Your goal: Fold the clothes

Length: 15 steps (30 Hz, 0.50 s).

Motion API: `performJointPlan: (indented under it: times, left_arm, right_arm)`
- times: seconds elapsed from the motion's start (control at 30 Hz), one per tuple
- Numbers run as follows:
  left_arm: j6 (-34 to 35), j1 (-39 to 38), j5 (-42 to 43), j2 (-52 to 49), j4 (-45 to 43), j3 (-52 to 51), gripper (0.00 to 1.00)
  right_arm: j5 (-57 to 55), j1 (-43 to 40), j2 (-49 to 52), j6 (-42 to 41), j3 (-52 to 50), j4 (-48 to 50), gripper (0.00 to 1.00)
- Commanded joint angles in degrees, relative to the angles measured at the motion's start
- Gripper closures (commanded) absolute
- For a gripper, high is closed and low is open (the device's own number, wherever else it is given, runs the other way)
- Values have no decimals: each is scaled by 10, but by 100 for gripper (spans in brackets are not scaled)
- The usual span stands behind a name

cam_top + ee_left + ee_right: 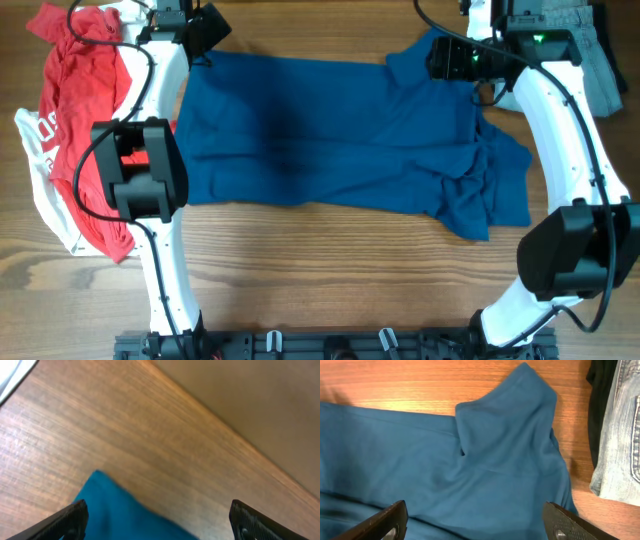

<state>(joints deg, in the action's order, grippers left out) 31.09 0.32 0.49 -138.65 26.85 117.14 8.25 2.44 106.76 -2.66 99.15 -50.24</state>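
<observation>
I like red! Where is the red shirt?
In the overhead view, the red shirt lies on the table, far left, beside the dark blue shirt.

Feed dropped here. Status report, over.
Left end effector, right end effector open, empty. Dark blue shirt spread across table, right end bunched. Red shirt left, jeans right, neither on it.

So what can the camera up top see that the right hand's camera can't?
Only overhead: the red shirt piled at the left, and the whole blue shirt spread across the table. Only the right wrist: a close look at the right gripper, jaws wide open over the blue shirt near its sleeve, holding nothing. Both: the blue shirt, the wooden table and the light jeans beside that sleeve.
</observation>
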Motion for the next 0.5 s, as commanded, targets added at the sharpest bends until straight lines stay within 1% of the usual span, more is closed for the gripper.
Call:
performJointPlan:
  times: [0.0,0.07,0.27,0.47]
  left_arm:
    - [-63,-1,-25,-28,-12,13,11]
    - [-85,-1,-25,-34,-14,13,12]
    - [-163,-1,-25,-52,-18,13,12]
    - [-220,-1,-31,-56,-19,13,13]
  right_arm:
    - [-15,0,16,10,9,1,13]
    - [-15,0,16,10,9,1,13]
    - [-15,0,16,10,9,1,13]
    - [-15,0,16,10,9,1,14]
